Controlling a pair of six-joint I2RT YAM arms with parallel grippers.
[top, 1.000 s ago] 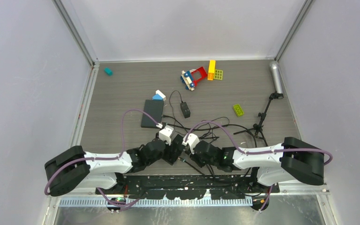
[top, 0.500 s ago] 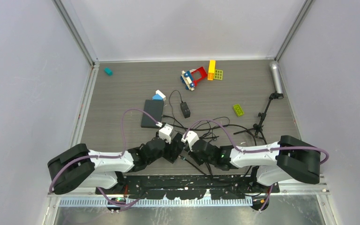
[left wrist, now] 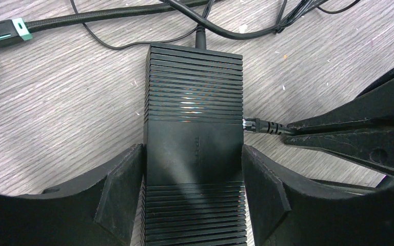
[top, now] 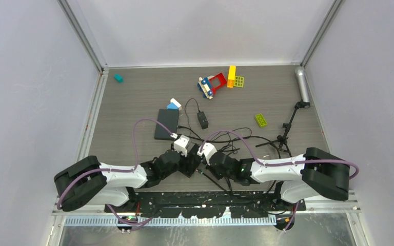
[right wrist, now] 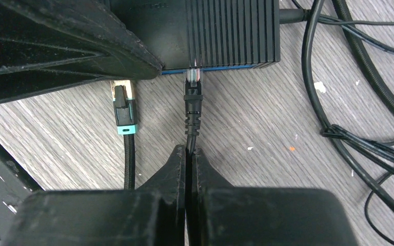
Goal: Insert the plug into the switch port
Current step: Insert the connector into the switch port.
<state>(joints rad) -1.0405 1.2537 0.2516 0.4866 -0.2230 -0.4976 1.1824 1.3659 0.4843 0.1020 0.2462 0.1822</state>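
Grey wood-grain counter point(left wrist: 56, 102), loose leads all over. Where is the switch? (JR)

Switch point(left wrist: 194, 133) lies flat near the arm bases. Left end effector point(left wrist: 192, 179) is closed on it, one finger against each long side. Plug point(right wrist: 192, 87) is at the blue port face point(right wrist: 225, 67) with its clear tip at the port mouth. Judged not yet seated. (KL)

Right side? (JR)

Right end effector point(right wrist: 189, 154) is closed all the way, pinching the cable point(right wrist: 190, 141) just behind the plug's boot, not the boot itself. (KL)

Notes for the push? (JR)

Drive straight along the plug's axis, slowly. A grip on the cable is soft, so the lead may buckle if the tip catches the port edge; keep cable, boot and port in one line. The left must brace the switch so it cannot slide away. A second lead with a teal collar point(right wrist: 124, 110) lies just beside the plug, so leave it alone. Count it seated once the clear tip is hidden. (KL)

Any markings? (JR)

A faint raised mark on the switch lid in the left wrist view, too dim to read. Nothing else legible. (KL)
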